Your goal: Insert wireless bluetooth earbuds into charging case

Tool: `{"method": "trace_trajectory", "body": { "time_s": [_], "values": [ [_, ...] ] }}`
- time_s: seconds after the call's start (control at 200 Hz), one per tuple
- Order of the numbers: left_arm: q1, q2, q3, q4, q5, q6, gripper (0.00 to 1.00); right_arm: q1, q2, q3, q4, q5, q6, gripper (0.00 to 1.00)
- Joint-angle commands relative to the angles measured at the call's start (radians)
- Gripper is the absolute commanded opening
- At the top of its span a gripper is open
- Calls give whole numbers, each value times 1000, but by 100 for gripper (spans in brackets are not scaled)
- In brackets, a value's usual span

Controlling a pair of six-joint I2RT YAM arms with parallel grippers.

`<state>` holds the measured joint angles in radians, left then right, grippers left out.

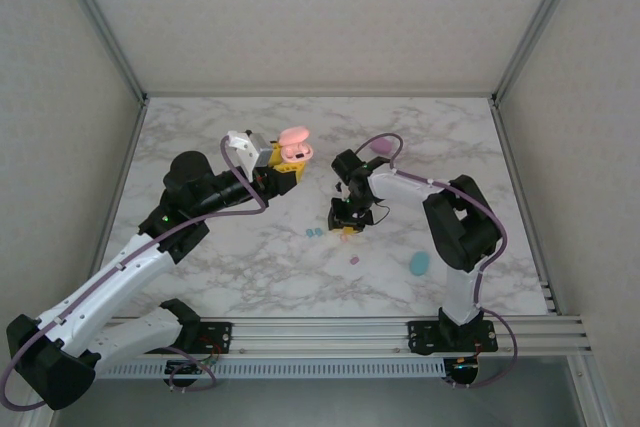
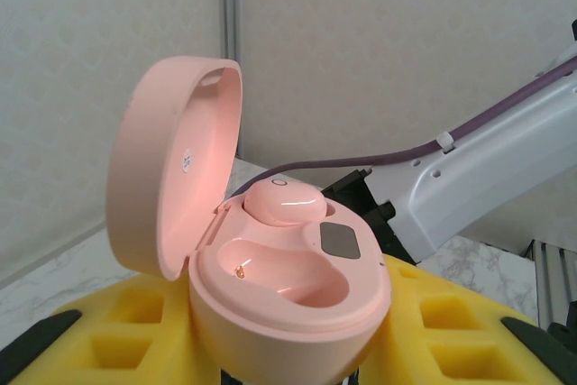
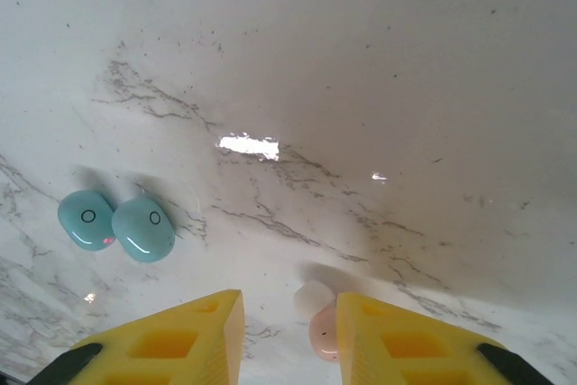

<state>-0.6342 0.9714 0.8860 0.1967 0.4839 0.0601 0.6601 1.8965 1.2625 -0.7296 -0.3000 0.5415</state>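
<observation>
- Above the table's (image 1: 200, 277) middle, a little toward the far edge, the left gripper (image 1: 287, 160) is clamped on a pink case (image 2: 288, 299), which sits between its yellow pads (image 2: 135, 322).
- The case's lid (image 2: 171, 178) stands open and upright.
- One pink earbud, the seated one (image 2: 284, 203), lies in the far well; the near well (image 2: 284, 272) is empty.
- Right of centre, the right gripper (image 3: 288, 340) is down at the surface.
- Its yellow fingers (image 3: 171, 344) stand partly open around a loose pink earbud (image 3: 320, 326). The bud rests against the right finger with a gap to the left one, so it is not pinched.
- Two teal earbuds (image 3: 117, 224) lie touching each other just left of that gripper.
- A teal case (image 1: 419, 265) lies toward the near right corner.
- A purple case (image 1: 381, 147) lies toward the far edge.
</observation>
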Motion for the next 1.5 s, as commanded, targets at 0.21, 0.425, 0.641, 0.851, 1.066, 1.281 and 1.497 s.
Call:
{"method": "trace_trajectory", "body": {
  "time_s": [0.21, 0.425, 0.641, 0.851, 1.066, 1.281, 1.497],
  "values": [
    [-11, -8, -5, 1, -10, 4, 33, 31, 39, 45, -66, -5, -39, 33],
    [-10, -13, -5, 0, -8, 3, 33, 57, 46, 58, -89, -41, -72, 32],
    [-10, -18, -7, -1, -8, 0, 33, 65, 17, 64, -109, 22, -67, 33],
    [-10, -19, -1, -5, -8, -1, 33, 67, 34, 92, -133, 88, -55, 36],
    [-10, -18, 6, -12, -6, 2, 34, 68, 77, 120, -135, 84, -57, 37],
    [-10, -21, 2, -13, -10, 4, 33, 73, 110, 140, -143, 69, -67, 36],
    [-9, -17, 2, -10, -11, 7, 34, 101, 145, 177, -164, 43, -108, 34]
  ]
}}
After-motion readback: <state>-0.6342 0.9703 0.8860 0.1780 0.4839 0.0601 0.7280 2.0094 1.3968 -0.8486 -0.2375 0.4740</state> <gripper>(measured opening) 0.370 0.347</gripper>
